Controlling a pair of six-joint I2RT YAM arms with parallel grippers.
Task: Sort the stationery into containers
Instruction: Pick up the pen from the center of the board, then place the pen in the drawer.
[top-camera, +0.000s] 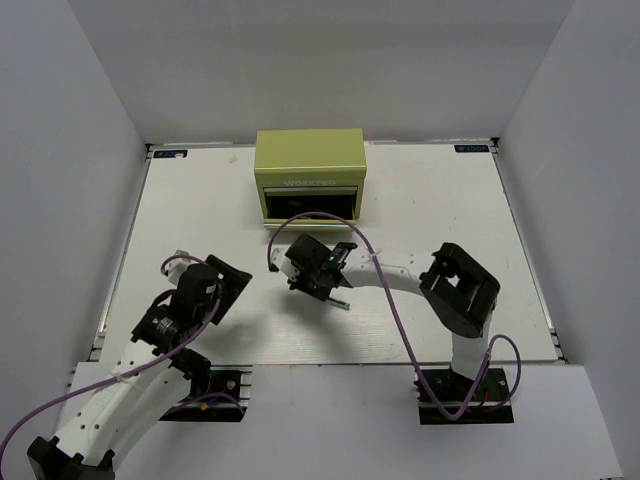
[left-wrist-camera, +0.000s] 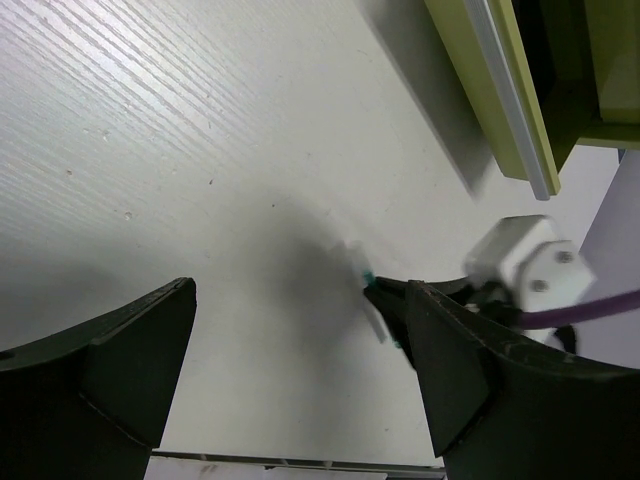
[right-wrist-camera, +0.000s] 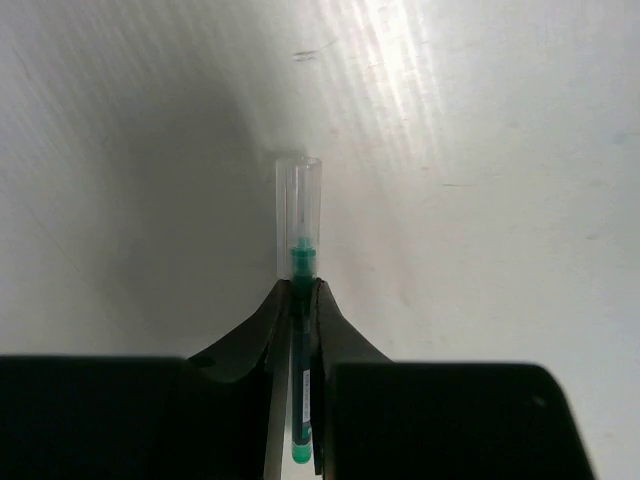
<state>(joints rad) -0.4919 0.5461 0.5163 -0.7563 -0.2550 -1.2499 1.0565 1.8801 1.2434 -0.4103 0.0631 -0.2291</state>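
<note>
1. The right gripper (right-wrist-camera: 302, 292) is pinched narrow on the teal-green pen (right-wrist-camera: 300, 255). Its two dark fingers (right-wrist-camera: 250, 340) press the barrel from either side.
2. The pen runs straight out between the fingertips. Its clear cap sticks out past them, and the rest of the barrel is tucked back between the fingers toward the wrist.
3. Ahead of that gripper is the white table (top-camera: 440, 220). From where I stand I cannot tell whether the capped end touches it or hangs just above it.
4. The olive tool chest (top-camera: 310, 155) stands beyond the right gripper, near it but apart. Its front faces the arms, with pale lettering and a dark band under it.
5. The left gripper (left-wrist-camera: 300, 300) is spread wide and holds nothing. Mostly table surface shows between its fingers (left-wrist-camera: 130, 370).
6. The right gripper and its pen lie off to the right of the left gripper, apart from it. In the left wrist view the pen's teal tip shows just beside the left gripper's right finger, and a corner of the chest sits farther ahead on that side.
7. A purple cable (top-camera: 398, 312) loops along the right arm, behind its gripper.
</note>
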